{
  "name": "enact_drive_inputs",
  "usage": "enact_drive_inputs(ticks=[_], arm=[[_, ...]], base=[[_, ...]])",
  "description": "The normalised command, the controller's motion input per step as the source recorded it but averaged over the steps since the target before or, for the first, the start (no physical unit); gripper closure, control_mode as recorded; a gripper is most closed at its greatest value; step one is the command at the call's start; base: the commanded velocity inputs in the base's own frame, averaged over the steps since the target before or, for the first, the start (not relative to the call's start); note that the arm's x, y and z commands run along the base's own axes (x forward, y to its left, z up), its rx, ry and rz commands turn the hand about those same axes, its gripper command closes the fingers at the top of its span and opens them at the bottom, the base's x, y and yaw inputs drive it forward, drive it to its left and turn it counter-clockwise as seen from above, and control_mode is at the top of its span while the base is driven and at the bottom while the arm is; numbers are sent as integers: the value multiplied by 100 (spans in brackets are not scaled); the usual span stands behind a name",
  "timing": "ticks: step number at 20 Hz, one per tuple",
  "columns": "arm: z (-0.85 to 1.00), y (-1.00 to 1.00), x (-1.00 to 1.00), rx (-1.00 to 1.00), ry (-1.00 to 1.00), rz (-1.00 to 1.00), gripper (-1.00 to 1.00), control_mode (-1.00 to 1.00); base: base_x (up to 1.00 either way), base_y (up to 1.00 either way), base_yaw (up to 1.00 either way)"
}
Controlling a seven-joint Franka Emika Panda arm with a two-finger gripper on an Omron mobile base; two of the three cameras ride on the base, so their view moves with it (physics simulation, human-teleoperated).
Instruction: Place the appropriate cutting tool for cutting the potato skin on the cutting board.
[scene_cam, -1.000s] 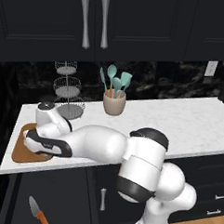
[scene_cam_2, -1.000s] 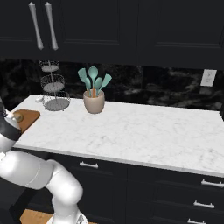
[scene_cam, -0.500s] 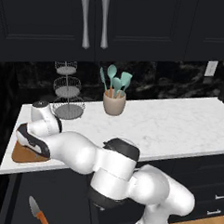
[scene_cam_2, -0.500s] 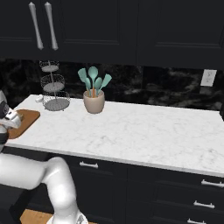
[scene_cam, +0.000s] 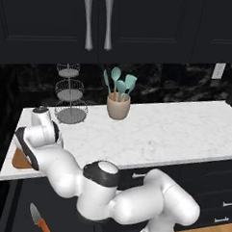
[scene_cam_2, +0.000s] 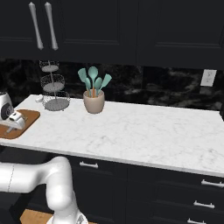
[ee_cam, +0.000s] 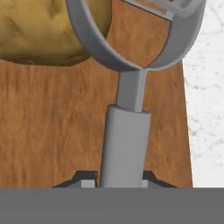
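Hand view: peeler (ee_cam: 127, 131) mid-frame between fingertips, forked head beside potato (ee_cam: 43, 30) upper left, over cutting board (ee_cam: 57, 122); jaws narrow, grip uncertain — likely releasing.

Even, flat rendered light, soft in every view and without glare.

The white marble countertop (scene_cam: 155, 129) was the brightest surface, evenly lit and free of hot spots, while the black upper cabinets (scene_cam_2: 131, 30) and the black veined backsplash (scene_cam_2: 166, 85) stayed dim, only their brushed metal handles (scene_cam: 98, 21) catching a pale sheen. Shadows were faint: a soft patch lay under the beige utensil crock (scene_cam_2: 93, 103). Both base views looked slightly coarse and blurred at fine detail. In the hand view the reddish-brown wooden cutting board (ee_cam: 52, 127) showed smeared grain, and the silver-grey peeler (ee_cam: 127, 122) and yellow-brown potato (ee_cam: 43, 30) were softly shaded at close range.
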Motion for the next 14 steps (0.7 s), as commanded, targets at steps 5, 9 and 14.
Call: enact_drive_inputs(ticks=[5, 9, 14], arm=[[-37, 19, 0, 0, 0, 0, -100, -100], [-7, 3, 0, 0, 0, 0, -100, -100], [7, 0, -1, 0, 0, 0, -100, -100]], base=[[0, 0, 0], [0, 0, 0], [0, 0, 0]])
